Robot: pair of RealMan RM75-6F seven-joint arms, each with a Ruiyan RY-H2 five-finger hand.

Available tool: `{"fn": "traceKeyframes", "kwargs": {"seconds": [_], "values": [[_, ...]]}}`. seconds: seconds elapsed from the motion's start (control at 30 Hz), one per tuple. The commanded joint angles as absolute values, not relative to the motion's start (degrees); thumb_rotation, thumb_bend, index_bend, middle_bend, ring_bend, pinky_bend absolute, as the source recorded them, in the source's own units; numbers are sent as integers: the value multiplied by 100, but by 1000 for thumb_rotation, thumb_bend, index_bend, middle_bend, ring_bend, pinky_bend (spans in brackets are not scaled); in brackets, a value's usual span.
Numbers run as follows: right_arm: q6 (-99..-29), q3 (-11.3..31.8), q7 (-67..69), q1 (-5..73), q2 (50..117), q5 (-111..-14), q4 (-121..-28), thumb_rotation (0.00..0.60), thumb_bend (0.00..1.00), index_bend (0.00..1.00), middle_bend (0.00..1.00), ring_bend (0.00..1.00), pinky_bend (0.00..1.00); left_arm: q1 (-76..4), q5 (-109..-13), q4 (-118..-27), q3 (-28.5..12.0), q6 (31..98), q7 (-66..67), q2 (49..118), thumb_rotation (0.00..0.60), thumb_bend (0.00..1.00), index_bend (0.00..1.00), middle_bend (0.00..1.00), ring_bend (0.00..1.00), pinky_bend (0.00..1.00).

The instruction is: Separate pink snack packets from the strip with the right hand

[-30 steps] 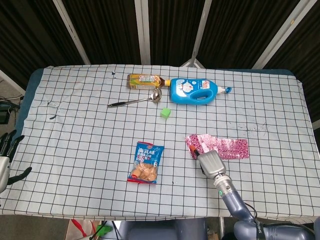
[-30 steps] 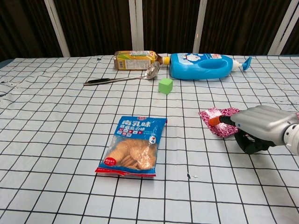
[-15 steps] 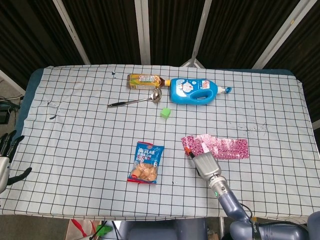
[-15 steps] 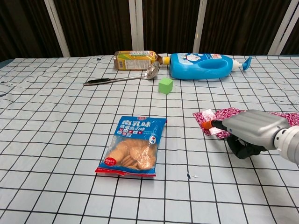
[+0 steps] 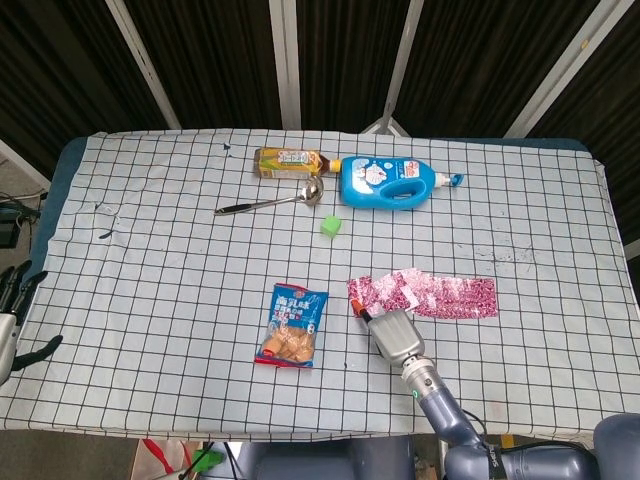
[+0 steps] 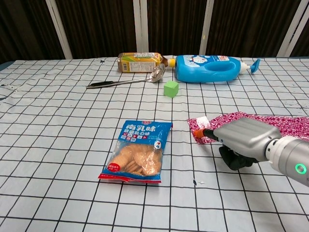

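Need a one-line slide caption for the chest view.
Right hand pinches the left end of the pink snack strip on the checkered cloth, beside a biscuit packet.

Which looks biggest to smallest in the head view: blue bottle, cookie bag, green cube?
1. Blue bottle, though it lies farther away.
2. Cookie bag, somewhat smaller.
3. Green cube, clearly smallest.

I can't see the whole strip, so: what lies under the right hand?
Under the right hand, its fingertips pinch the left end of the pink snack strip. The hand's body covers the checked tablecloth beneath; whether any packet has torn free cannot be seen.
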State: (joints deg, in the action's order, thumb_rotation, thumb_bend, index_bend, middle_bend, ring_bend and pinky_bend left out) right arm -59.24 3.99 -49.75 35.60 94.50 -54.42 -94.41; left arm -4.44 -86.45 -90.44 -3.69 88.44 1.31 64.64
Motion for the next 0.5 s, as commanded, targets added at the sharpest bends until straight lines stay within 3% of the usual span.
{"fn": "traceKeyframes", "kwargs": {"seconds": [0.03, 0.5], "values": [[-5999, 377, -5094, 3612, 9502, -5401, -9528, 600, 835, 144, 834, 822, 600, -444, -8640, -9047, -369, 8841, 115, 6456, 600, 275, 133, 17, 0, 116], [-6338, 435, -5404, 3832, 9623, -5216, -9903, 600, 835, 144, 836, 824, 600, -441, -8644, -9034, -369, 8838, 2, 6414, 600, 275, 133, 17, 0, 116]]}}
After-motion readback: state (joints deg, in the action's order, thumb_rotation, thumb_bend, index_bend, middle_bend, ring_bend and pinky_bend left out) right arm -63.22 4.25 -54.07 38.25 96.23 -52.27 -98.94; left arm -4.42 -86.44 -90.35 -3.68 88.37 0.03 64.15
